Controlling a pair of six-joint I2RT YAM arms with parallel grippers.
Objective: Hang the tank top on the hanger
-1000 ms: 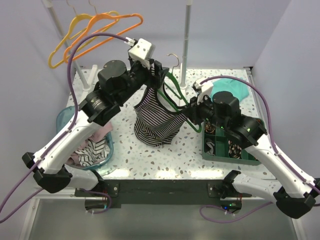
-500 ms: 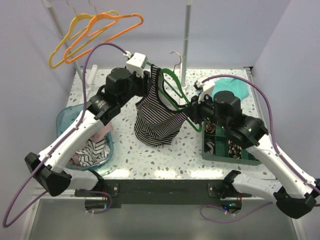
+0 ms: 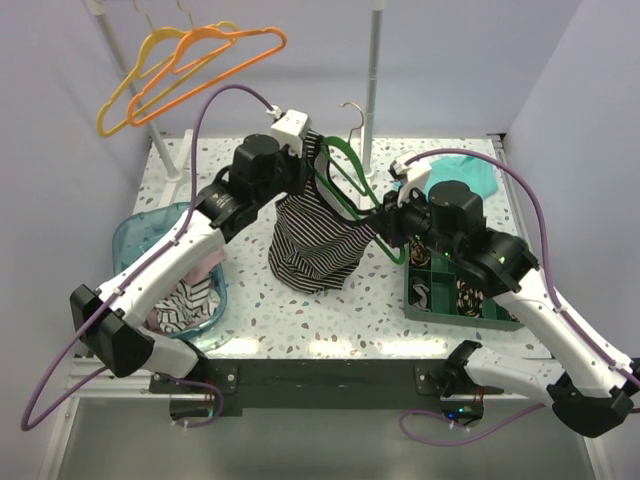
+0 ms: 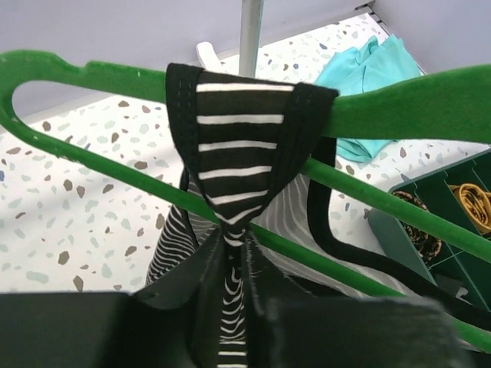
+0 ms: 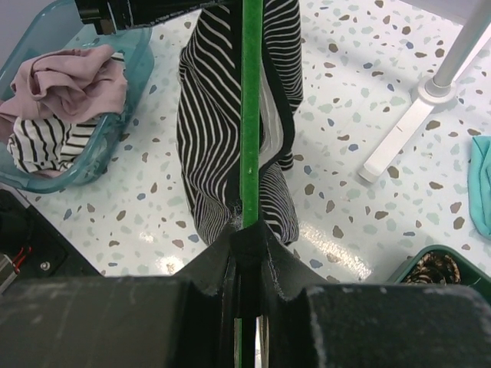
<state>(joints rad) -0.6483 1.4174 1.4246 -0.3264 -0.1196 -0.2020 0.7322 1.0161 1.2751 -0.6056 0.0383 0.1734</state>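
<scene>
The striped tank top (image 3: 312, 240) hangs from the green hanger (image 3: 345, 170), held above the table's middle. My left gripper (image 3: 312, 152) is shut on one strap; in the left wrist view the strap (image 4: 239, 146) is looped over the hanger's arm (image 4: 399, 103) and pinched between my fingers (image 4: 234, 249). A second dark strap (image 4: 330, 230) hangs loose below the bar. My right gripper (image 3: 385, 220) is shut on the hanger's other end; in the right wrist view the green bar (image 5: 250, 115) runs straight out of the jaws with the top (image 5: 211, 130) draped beside it.
A teal basket (image 3: 135, 235) with pink and striped clothes stands at left. A green compartment tray (image 3: 415, 305) lies at right, a teal cloth (image 3: 465, 175) behind it. A white rack pole (image 3: 372, 90) rises at the back, with orange and yellow hangers (image 3: 190, 55) hanging upper left.
My left gripper has moved down, carrying the strap over the hanger's upper arm. The right arm and hanger have stayed still.
</scene>
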